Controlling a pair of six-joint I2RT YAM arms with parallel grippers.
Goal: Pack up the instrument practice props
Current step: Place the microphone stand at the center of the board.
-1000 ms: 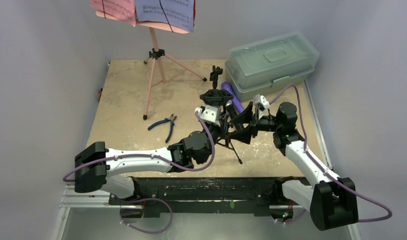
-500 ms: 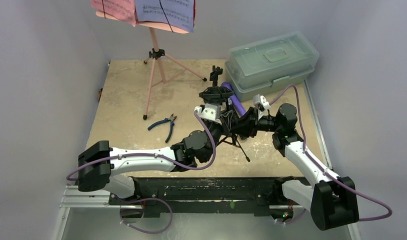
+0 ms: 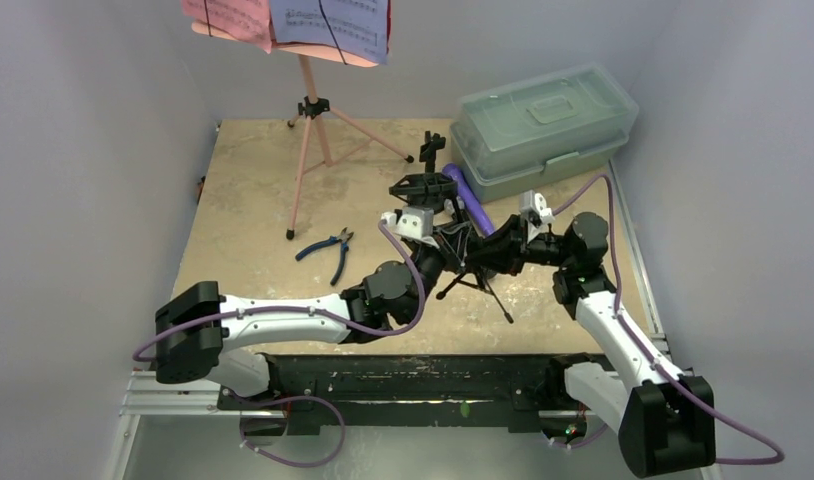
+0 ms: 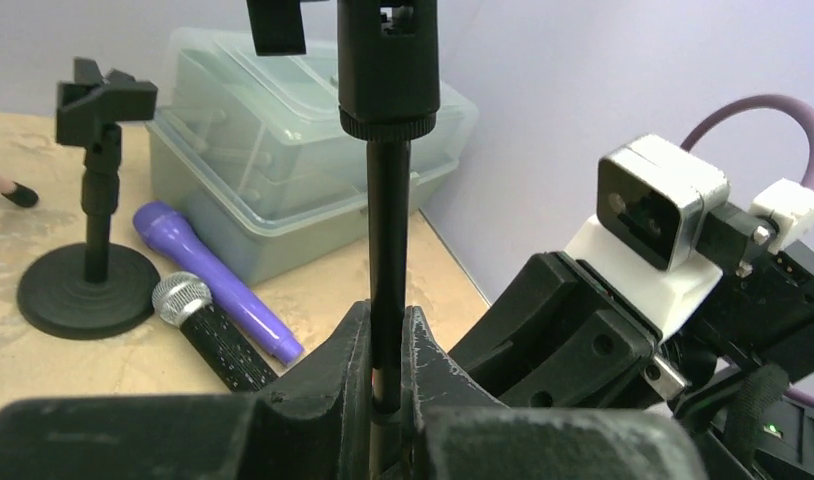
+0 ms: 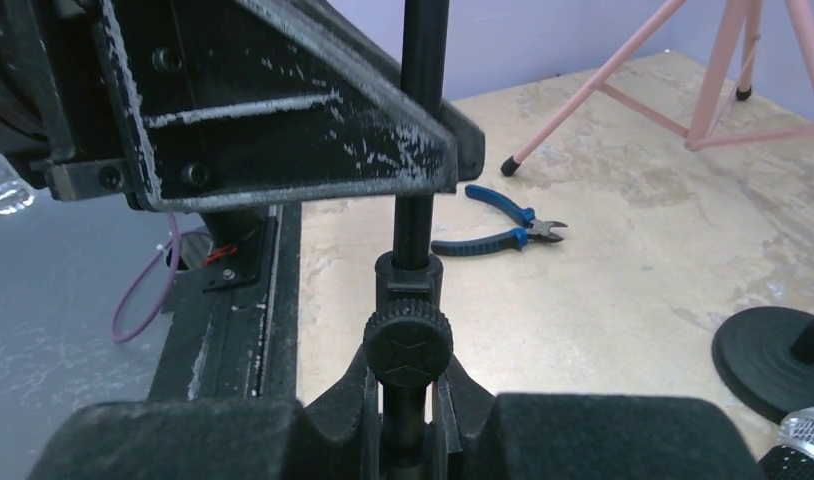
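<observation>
From above: the right gripper (image 3: pixel 486 256), spread wide a second ago, has now clamped onto the tripod mic support (image 3: pixel 475 285) in front of the lidded box (image 3: pixel 543 120). The left gripper (image 3: pixel 445 236) keeps its hold higher up. Two-handed grip now, and the legs have swung out, nearer than the box.

Left wrist: jaws pinched narrow on the black pole (image 4: pixel 388 230). Beyond it the purple mic (image 4: pixel 213 275) and silver-headed mic (image 4: pixel 198 320) lie just before the box, with the round-based mic support (image 4: pixel 93 230) beside them.

Right wrist: jaws closed on the pole just under its tightening knob (image 5: pixel 408 345). Blue pliers (image 5: pixel 498 225) lie on the surface (image 5: pixel 633 260) beyond.

My read: with both ends held, loosening or folding the support for packing comes next.
</observation>
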